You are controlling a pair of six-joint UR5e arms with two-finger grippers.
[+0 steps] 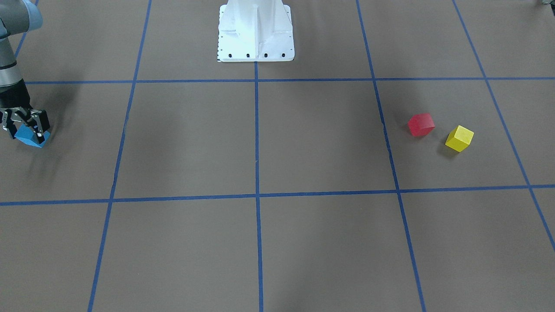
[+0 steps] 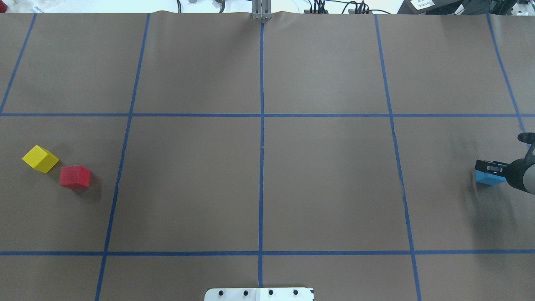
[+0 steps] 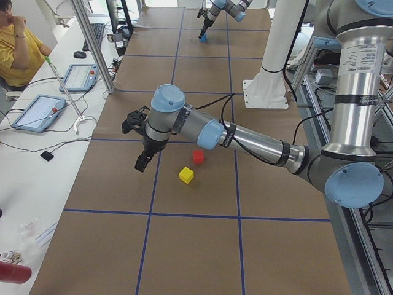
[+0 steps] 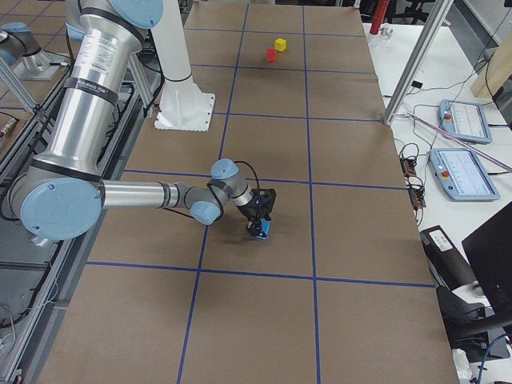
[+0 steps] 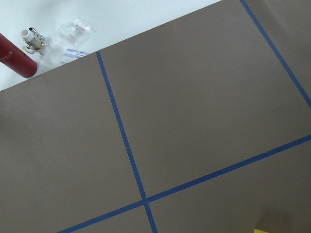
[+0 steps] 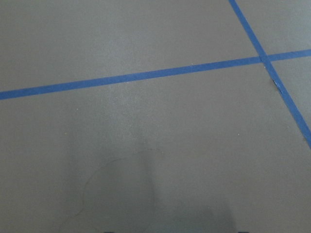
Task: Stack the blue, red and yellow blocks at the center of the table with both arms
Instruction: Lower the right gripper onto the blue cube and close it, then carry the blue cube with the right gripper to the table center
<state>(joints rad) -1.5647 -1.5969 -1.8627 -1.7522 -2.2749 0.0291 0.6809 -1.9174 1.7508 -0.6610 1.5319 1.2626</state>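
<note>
Well out toward the robot's right end of the brown paper-covered worktop (image 2: 326,184), closes in on a small blue cube-shaped block (image 1: 31,139) with the right gripper (image 1: 27,132). Jaws still wide, at two opposite sides of that block, low over the paper with a shadow beneath. Cannot tell whether the block is resting on the paper or just clear of it.

At the opposite end: a small red cube-shaped block (image 2: 75,177) just beside a small yellow cube-shaped block (image 2: 40,159), close but apart, both flat on the paper, with the yellow nearer the worktop's end.

Hovers raised over the paper near that pair with the left gripper (image 3: 141,165), touching neither. Seen only from the camera at the worktop's end, those jaws stand wide open.

Well apart from all three blocks, at the centre: crossing blue tape lines (image 2: 261,167), and at the robot's edge a white bolted base plate (image 2: 259,294).
</note>
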